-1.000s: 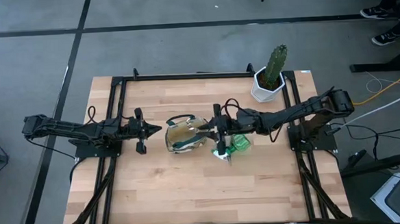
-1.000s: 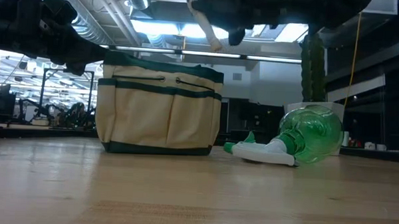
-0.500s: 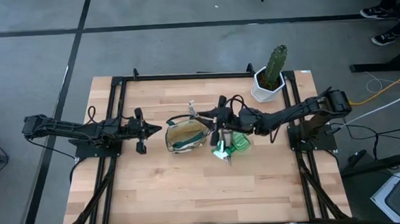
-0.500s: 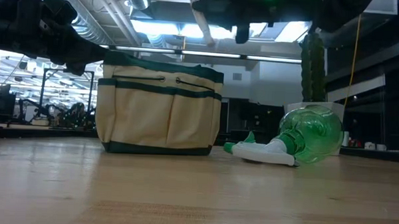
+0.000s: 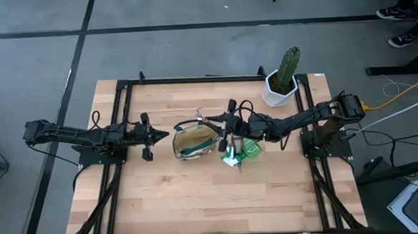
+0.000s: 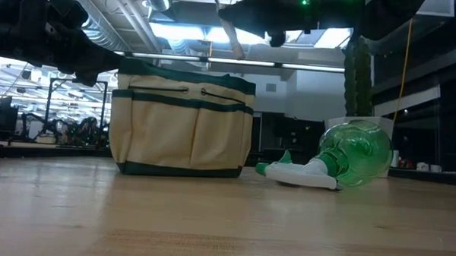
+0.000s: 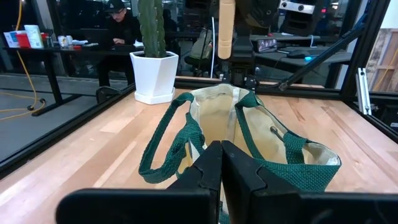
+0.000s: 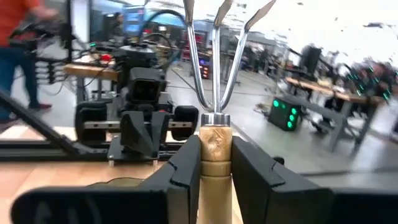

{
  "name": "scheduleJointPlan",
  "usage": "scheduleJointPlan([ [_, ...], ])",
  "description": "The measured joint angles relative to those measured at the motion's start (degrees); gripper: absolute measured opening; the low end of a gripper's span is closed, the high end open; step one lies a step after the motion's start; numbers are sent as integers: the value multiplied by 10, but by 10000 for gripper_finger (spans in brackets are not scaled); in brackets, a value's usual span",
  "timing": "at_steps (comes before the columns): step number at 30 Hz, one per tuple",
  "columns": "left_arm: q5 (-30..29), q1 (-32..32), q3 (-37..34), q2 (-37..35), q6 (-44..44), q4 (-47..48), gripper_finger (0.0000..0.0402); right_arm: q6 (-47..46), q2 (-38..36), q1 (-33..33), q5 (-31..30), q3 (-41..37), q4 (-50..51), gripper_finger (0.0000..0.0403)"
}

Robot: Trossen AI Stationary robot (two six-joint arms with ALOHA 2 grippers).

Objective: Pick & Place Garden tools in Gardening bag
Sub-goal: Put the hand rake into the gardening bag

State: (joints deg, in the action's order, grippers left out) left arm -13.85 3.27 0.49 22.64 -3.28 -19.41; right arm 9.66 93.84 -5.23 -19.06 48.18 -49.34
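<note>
Right gripper (image 8: 215,163), reaching in from the desk's right edge, is clenched on the pale wooden handle of the fork (image 8: 214,74), held above the open gardening bag (image 5: 194,138) with prongs upward. Left gripper (image 7: 221,163), jaws pressed together and empty, hovers level just left of the bag near the desk's centre. A green spray bottle (image 6: 341,157) lies on its side just right of the bag. A potted cactus (image 5: 283,76) stands at the far right corner. The desk (image 5: 170,205) is pale wood; workbenches fill the room behind.
</note>
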Motion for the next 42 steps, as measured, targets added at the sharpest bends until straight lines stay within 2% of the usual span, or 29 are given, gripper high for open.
scheduleJointPlan([
  [7, 0, 0, 0, 0, 0, 0, 4, 58, 0, 3, 95, 0, 1, 78],
  [13, 0, 0, 0, 0, 0, 0, 4, 62, -1, 25, 210, 0, 2, 78],
  [16, 0, 0, 0, 0, 0, 0, 4, 35, -1, 45, 258, 0, 0, 78],
  [21, 0, 0, 0, 0, 0, 0, 4, -23, 8, 79, 266, 22, 1, 78],
  [26, 0, 0, 0, 0, 0, 0, 4, -28, 44, 81, 297, 96, 107, 78],
  [30, 0, 0, 0, 0, 0, 0, 4, 6, 65, 66, 318, 149, 192, 78],
  [35, 0, 0, 0, 0, 0, 0, 4, 32, 67, 50, 314, 167, 243, 78],
  [42, 0, 0, 0, 0, 0, 0, 4, 30, 67, 51, 270, 167, 303, 78],
])
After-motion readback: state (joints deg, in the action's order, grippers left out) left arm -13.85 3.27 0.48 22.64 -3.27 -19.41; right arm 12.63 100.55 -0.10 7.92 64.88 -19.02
